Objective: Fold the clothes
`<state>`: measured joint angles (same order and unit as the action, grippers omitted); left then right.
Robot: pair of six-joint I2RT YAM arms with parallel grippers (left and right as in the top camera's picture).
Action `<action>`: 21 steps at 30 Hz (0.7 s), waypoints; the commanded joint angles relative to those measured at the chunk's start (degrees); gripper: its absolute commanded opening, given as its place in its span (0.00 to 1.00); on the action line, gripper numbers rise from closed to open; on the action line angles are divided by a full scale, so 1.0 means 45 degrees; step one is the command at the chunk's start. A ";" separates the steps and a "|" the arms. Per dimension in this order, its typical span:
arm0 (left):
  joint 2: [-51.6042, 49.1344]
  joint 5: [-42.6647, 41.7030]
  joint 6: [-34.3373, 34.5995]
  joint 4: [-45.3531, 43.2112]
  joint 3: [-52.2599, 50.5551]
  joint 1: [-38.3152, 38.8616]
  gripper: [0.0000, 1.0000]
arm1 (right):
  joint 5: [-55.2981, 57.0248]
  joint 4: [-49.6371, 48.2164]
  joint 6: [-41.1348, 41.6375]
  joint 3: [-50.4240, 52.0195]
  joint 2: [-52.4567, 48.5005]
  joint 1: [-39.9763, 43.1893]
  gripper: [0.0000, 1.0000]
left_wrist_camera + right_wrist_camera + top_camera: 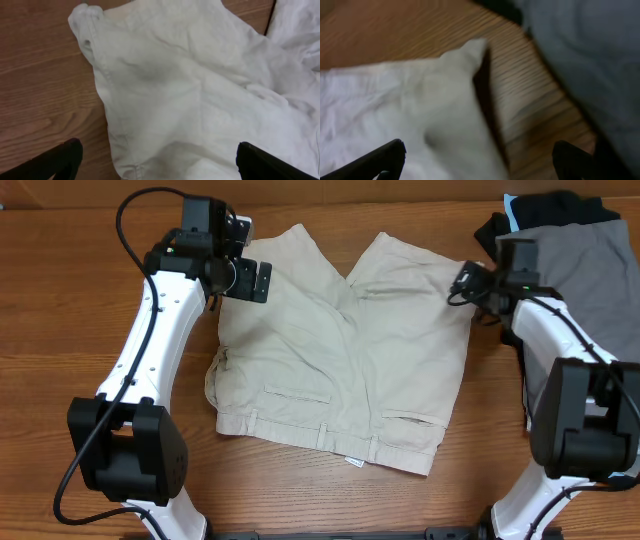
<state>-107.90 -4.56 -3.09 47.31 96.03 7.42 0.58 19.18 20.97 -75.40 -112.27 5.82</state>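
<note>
The beige shorts (340,350) lie spread flat on the wooden table, waistband toward the front, legs toward the back. My left gripper (250,278) is open above the hem corner of the left leg (165,95); its fingertips straddle the cloth edge. My right gripper (468,282) is open over the outer hem corner of the right leg (445,100), with one fingertip over cloth and the other over bare wood. Neither holds anything.
A grey garment (590,270) lies at the right edge, over a black garment with light-blue trim (545,205) at the back right. The grey cloth shows in the right wrist view (590,55). Bare wood (60,310) lies left of the shorts.
</note>
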 commanded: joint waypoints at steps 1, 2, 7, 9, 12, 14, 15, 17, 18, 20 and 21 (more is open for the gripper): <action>-0.0097 -0.0228 -0.0029 -0.0185 -0.0073 0.0058 1.00 | -0.0894 -0.0704 0.0053 0.0015 -0.0301 0.0364 0.95; -0.0097 -0.0223 -0.0029 -0.0199 -0.0073 0.0058 1.00 | -0.1195 -0.0962 0.0049 0.0015 -0.0500 0.0418 0.94; -0.0097 -0.0223 -0.0029 -0.0199 -0.0073 0.0058 1.00 | -0.2521 -0.1962 0.0015 0.0015 -0.1443 0.0461 0.89; -0.0097 -0.0223 -0.0024 -0.0233 -0.0073 0.0058 1.00 | -0.2735 -0.2361 0.0019 0.0015 -0.1826 0.0423 0.85; -0.0097 -0.0223 -0.0024 -0.0238 -0.0073 0.0058 1.00 | -0.2875 -0.2977 0.0024 0.0015 -0.2327 0.0359 0.79; -0.0097 -0.0228 -0.0024 -0.0238 -0.0073 0.0058 1.00 | -0.3118 -0.3633 0.0117 0.0015 -0.2676 0.0364 0.72; -0.0097 -0.0223 -0.0024 -0.0243 -0.0073 0.0058 1.00 | -0.3186 -0.4012 0.0209 0.0015 -0.2798 0.0364 0.68; -0.0097 -0.0228 -0.0024 -0.0257 -0.0073 0.0058 1.00 | -0.3303 -0.4954 0.0515 0.0015 -0.2977 0.0364 0.54; -0.0097 -0.0223 -0.0024 -0.0262 -0.0073 0.0058 1.00 | -0.3351 -0.5503 0.0685 0.0005 -0.3045 0.0364 0.48; -0.0097 -0.0223 -0.0029 -0.0287 -0.0073 0.0058 1.00 | -0.3730 -0.6781 0.0797 -0.0034 -0.3060 0.0364 0.39; -0.0097 -0.0223 -0.0024 -0.0291 -0.0073 0.0058 1.00 | -0.3929 -0.7368 0.1025 -0.0112 -0.3060 0.0364 0.38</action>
<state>-107.90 -4.56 -3.09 46.22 96.03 7.42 -14.33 -10.33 23.31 -75.20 -125.86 7.68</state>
